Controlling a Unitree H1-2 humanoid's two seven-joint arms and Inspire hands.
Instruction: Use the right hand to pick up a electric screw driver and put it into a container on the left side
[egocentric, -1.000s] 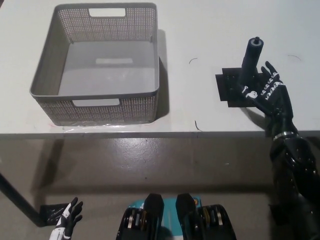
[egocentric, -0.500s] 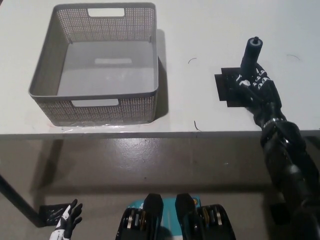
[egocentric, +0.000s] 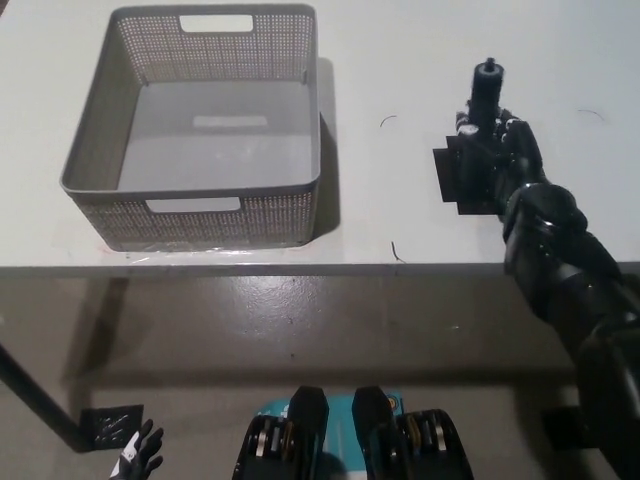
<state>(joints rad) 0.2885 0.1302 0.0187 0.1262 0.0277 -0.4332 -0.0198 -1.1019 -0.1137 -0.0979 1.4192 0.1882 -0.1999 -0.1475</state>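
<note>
The black right hand (egocentric: 500, 150) now has its fingers wrapped around the electric screwdriver (egocentric: 486, 95). A second ago the fingers were spread out beside it. Half a second ago they were closing in. Now they are shut on the tool's body, so the grab looks done or very nearly done.

The screwdriver stands upright at the right side of the white counter (egocentric: 400, 60). Its tip sticks up above the hand. Its lower part is over a small black mat (egocentric: 452, 180). I cannot tell if the tool has left the mat yet, because the hand hides its bottom.

The grey basket (egocentric: 190, 215) sits on the left side of the counter, well apart from the hand. Nothing is inside it. This is where the tool has to go.

The white left hand (egocentric: 135, 460) hangs low at the bottom left, below the counter edge. It has dropped lower in the picture than before. It holds nothing, and its fingers look apart.

So the pick-up part is about finished. I think the next job is to lift the tool and carry it across to the basket.
</note>
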